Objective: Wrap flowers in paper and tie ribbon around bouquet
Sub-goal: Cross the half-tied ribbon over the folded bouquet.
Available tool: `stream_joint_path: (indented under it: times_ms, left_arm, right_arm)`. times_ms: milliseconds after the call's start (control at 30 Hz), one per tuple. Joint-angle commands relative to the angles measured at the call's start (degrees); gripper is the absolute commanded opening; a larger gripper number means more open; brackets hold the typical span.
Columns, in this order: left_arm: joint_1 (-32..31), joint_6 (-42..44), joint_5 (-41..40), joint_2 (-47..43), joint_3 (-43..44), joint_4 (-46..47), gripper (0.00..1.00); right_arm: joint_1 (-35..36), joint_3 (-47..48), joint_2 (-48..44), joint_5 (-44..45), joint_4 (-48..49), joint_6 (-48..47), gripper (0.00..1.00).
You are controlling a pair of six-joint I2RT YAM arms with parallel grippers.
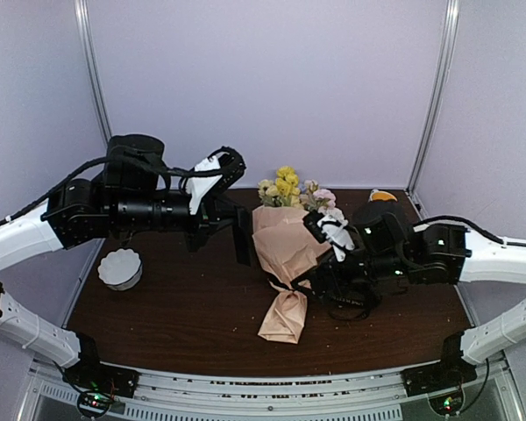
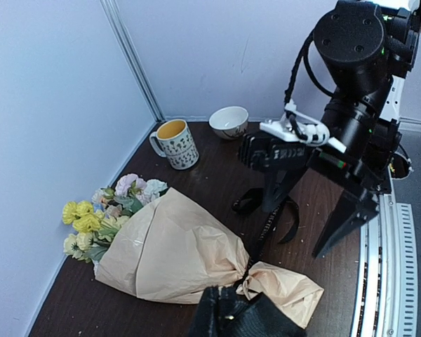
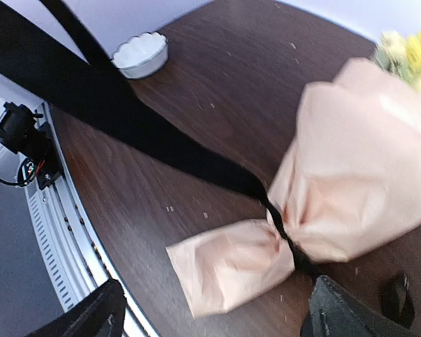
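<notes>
Bouquet [image 1: 285, 254] lies on its side mid-surface [image 1: 175, 324], wide end toward the far wall, narrow tail toward the near edge. Flowers [image 1: 285, 186] show beyond the wide end: yellow blossoms on one side, pink and white on the other.

Paper [image 2: 175, 253]: tan-peach and crinkled, formed into a cone. It is pinched in tight near the narrow end, and the tail flares out again below the pinch.

Ribbon [image 3: 126, 112]: black, wound around the pinch. In the right wrist view a broad band of it rises from the pinch toward the upper left and out of the picture. In the left wrist view a strand with pale lettering climbs from the pinch toward the right arm, with a loop lying on the wood beside it.

Left tool [image 2: 228, 302] — fingers closed together, high above the surface. Cannot tell whether ribbon is caught between them.

Right tool [image 2: 292, 232] — fingers spread wide, nothing clamped between them, standing above the surface near the ribbon strand.

Other items: a patterned mug [image 2: 177, 144] and a small bowl [image 2: 229, 121] near the far right corner. A white scalloped dish [image 1: 120, 267] sits at the left side, well apart from the bouquet.
</notes>
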Motion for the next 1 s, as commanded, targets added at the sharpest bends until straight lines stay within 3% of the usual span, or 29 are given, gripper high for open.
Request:
stream_joint_path:
  times_ms: [0, 433, 500, 633, 867, 967]
  left_arm:
    - [-0.47, 0.50, -2.13, -0.83, 1.38, 0.78, 0.00]
    - [-0.47, 0.31, -3.18, 0.95, 2.50, 0.86, 0.00]
    - [-0.49, 0.23, -2.99, 1.21, 2.69, 1.06, 0.00]
    - [-0.47, -0.01, -2.99, 1.33, 2.86, 1.29, 0.00]
    - [-0.47, -0.94, -2.68, 1.73, 3.24, 1.05, 0.00]
    - [-0.47, -1.34, -2.47, 1.90, 3.48, 0.89, 0.00]
  right_arm:
    - [1.30, 5.57, 8.84, -1.78, 18.43, -8.47, 0.87]
    - [1.53, 1.73, 19.22, -0.82, 35.82, -2.31, 0.75]
    - [1.52, 0.56, 19.72, 0.40, 38.15, -1.89, 0.68]
    - [1.51, 0.01, 20.46, 1.02, 37.95, -1.30, 0.42]
    - [1.46, -2.70, 21.03, 1.67, 40.73, -0.63, 0.30]
    - [1.47, -1.86, 21.78, 1.14, 40.37, -1.07, 0.21]
